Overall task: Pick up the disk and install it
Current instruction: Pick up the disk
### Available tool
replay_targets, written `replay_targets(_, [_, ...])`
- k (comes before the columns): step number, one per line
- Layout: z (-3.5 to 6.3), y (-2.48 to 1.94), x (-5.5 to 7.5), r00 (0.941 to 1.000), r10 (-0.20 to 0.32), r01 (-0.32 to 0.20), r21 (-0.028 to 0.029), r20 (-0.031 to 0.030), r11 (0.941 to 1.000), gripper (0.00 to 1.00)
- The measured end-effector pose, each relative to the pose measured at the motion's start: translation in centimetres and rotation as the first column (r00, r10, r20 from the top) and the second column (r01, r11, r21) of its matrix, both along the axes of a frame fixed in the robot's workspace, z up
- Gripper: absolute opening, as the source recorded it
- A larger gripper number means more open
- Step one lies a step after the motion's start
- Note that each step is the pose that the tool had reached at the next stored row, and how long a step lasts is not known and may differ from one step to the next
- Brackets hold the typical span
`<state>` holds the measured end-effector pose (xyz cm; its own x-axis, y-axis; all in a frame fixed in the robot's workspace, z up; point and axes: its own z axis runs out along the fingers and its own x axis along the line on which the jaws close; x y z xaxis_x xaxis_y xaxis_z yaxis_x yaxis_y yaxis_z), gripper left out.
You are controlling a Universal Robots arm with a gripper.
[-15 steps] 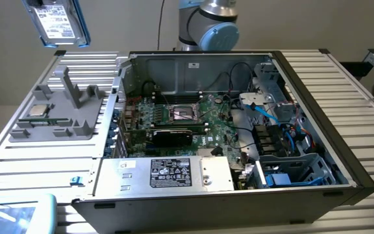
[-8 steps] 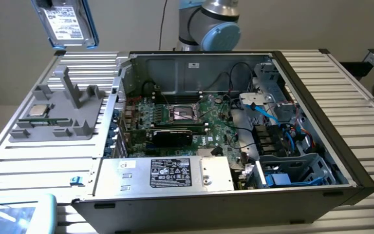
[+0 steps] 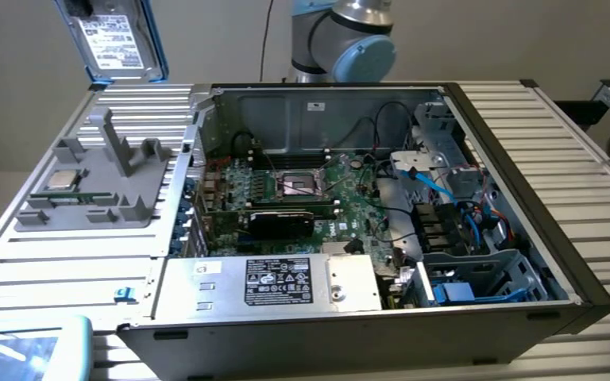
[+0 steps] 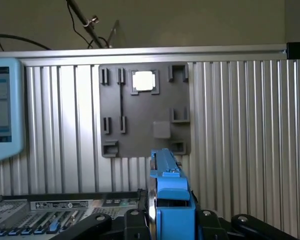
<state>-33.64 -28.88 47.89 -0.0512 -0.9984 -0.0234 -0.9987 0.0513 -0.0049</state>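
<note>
The gripper [image 4: 172, 222] clamps the blue-framed disk [image 4: 171, 192] edge-on above the grey fixture tray [image 4: 140, 130] and its chip [image 4: 143, 81], seemingly clear of the computer case [image 3: 283, 119].

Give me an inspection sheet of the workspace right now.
Surface: ribbed aluminium table, carrying an open computer case.
Job's things: disk in blue carrier, held above the table, not installed.
Clutter: grey fixture plate with a square silver chip; light-blue screen device by the table.
Grippers: gripper shut on the disk.
Cables: blue cables and black wires inside the case.
Surroundings: plain wall; robot arm behind the case.
</note>
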Motion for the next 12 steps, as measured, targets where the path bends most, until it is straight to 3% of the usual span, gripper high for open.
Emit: replay_targets(12, [0.45, -2.17, 4.5, 1.0000, 0.000, 0.000, 0.0111, 0.0001, 0.9999, 0.37])
